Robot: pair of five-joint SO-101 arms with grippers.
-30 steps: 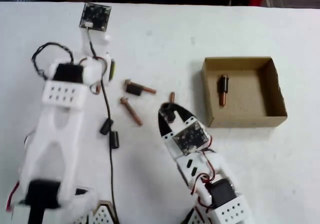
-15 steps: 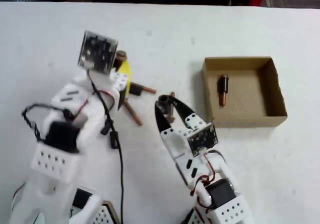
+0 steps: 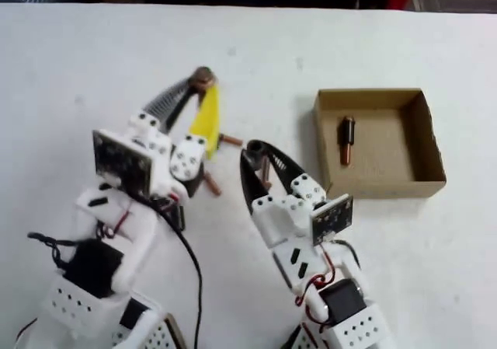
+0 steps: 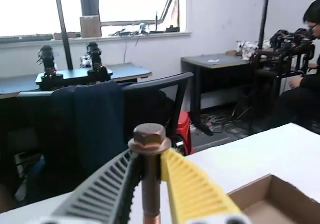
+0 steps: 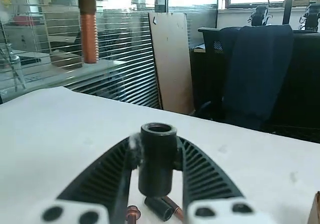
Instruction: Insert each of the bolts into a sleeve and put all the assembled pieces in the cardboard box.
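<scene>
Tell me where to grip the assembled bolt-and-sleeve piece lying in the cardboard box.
Grip the assembled piece across its black sleeve, coming straight down from above. It lies flat in the cardboard box, and the sleeve looks like its thickest part. Close crosswise to its length.

Bright, even light falls from above on the white table (image 3: 349,46). Soft shadows line the inner walls of the cardboard box (image 3: 371,95). Beyond it, the windows (image 4: 135,7) glare white.
</scene>
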